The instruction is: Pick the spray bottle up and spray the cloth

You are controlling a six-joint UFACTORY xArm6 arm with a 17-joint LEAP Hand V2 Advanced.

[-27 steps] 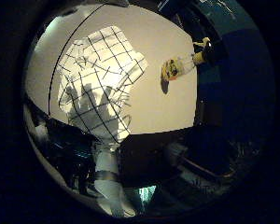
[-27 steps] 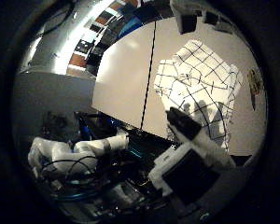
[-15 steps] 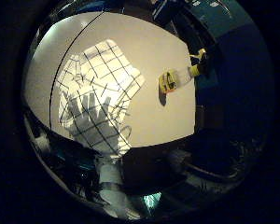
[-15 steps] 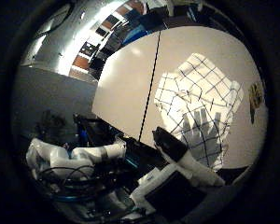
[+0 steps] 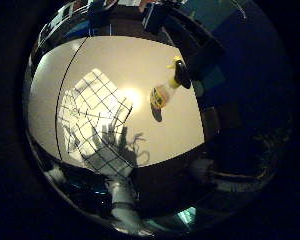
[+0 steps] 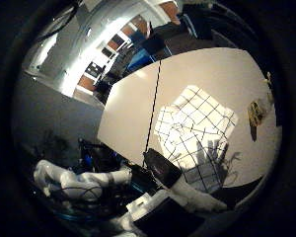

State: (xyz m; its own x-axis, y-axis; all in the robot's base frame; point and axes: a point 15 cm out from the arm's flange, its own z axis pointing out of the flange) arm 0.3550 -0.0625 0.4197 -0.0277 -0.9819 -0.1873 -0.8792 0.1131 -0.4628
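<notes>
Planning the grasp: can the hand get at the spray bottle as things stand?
Probably yes. The spray bottle stands alone on the table, apart from the checked cloth, with bare tabletop all round it; the hand is well above and must first descend.

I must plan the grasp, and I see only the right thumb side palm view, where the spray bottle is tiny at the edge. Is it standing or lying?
Observer: Standing. In the little finger side view the spray bottle is upright on the table.
Operator: Does it touch the cloth?
Observer: No. Bare table lies between it and the checked cloth.
Operator: Which way does the nozzle point?
Observer: Its head is dark with a yellow part on it, but I cannot tell which way the nozzle points.
</notes>
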